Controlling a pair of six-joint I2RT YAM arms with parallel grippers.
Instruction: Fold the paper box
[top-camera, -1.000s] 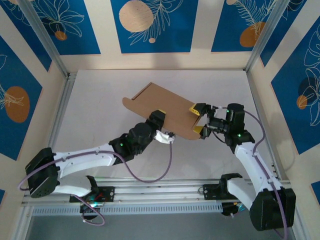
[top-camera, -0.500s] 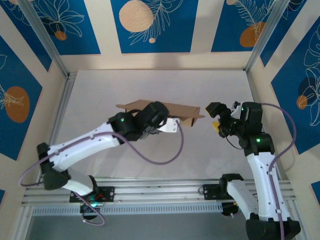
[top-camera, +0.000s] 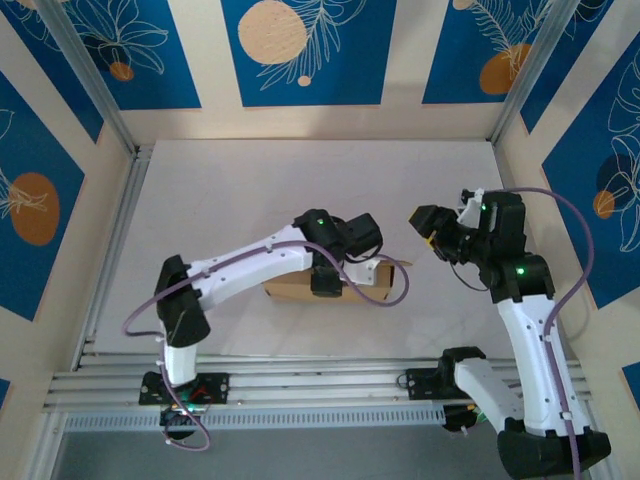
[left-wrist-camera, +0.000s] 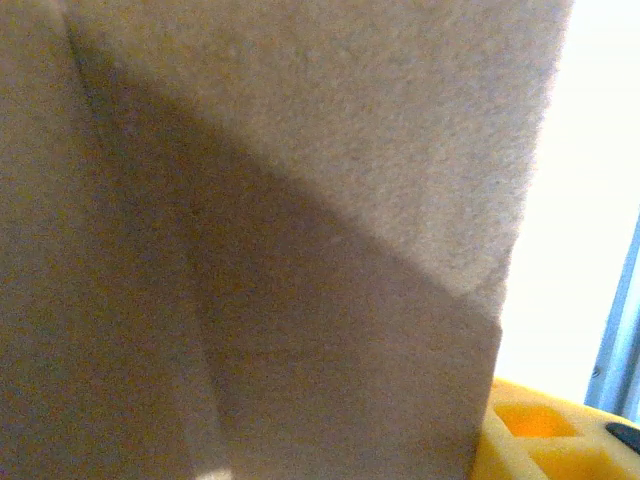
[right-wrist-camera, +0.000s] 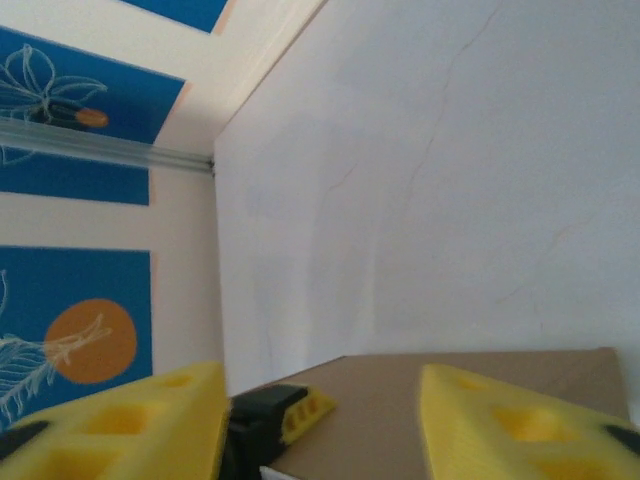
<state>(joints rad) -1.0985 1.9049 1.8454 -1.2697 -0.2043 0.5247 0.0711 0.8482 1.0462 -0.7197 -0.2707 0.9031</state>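
Observation:
The paper box (top-camera: 295, 291), plain brown cardboard, lies low on the white table near its middle, mostly under my left arm. My left gripper (top-camera: 350, 262) comes down on its middle and is part open on the cardboard. In the left wrist view the cardboard (left-wrist-camera: 280, 250) sits right against the lens, with one yellow finger (left-wrist-camera: 530, 445) at the bottom right. My right gripper (top-camera: 430, 232) hovers just right of the box, apart from it and open. In the right wrist view, the gap between the right gripper's (right-wrist-camera: 320, 410) yellow fingers is empty, and the box (right-wrist-camera: 375, 395) lies beyond.
The white table (top-camera: 230, 190) has free room behind and to the left of the box. Patterned blue and cream walls (top-camera: 300, 50) close in three sides. An aluminium rail (top-camera: 300, 385) runs along the near edge by the arm bases.
My left arm turned the box and set it lower and nearer. My right gripper let go of its right edge, drew back to the right and narrowed.

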